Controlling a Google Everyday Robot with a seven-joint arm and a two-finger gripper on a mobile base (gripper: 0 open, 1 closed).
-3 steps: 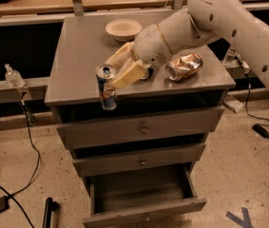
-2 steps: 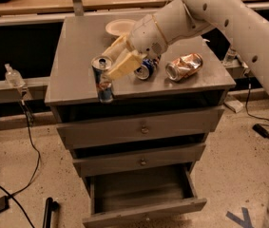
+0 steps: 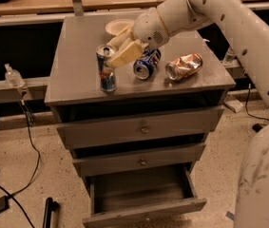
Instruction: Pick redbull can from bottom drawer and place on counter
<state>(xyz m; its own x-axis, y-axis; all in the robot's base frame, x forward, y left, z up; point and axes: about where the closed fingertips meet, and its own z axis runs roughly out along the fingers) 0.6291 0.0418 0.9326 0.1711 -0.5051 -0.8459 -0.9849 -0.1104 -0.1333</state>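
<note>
The redbull can [image 3: 107, 72] stands upright over the front left part of the counter [image 3: 74, 77]; I cannot tell if its base touches the surface. My gripper [image 3: 112, 52] reaches in from the right and is shut on the can's upper part, with its pale fingers [image 3: 126, 54] on either side of the silver top. The bottom drawer [image 3: 146, 207] is pulled out, and nothing shows inside it.
A dented blue can [image 3: 146, 63] and a crushed gold-silver can [image 3: 184, 66] lie on the counter just right of my gripper. A white bowl [image 3: 116, 26] sits at the counter's back. The two upper drawers are closed. A bottle [image 3: 13, 75] and cables are at the left.
My gripper has carried the redbull can up and back, from in front of the counter's front left edge to over the counter top.
</note>
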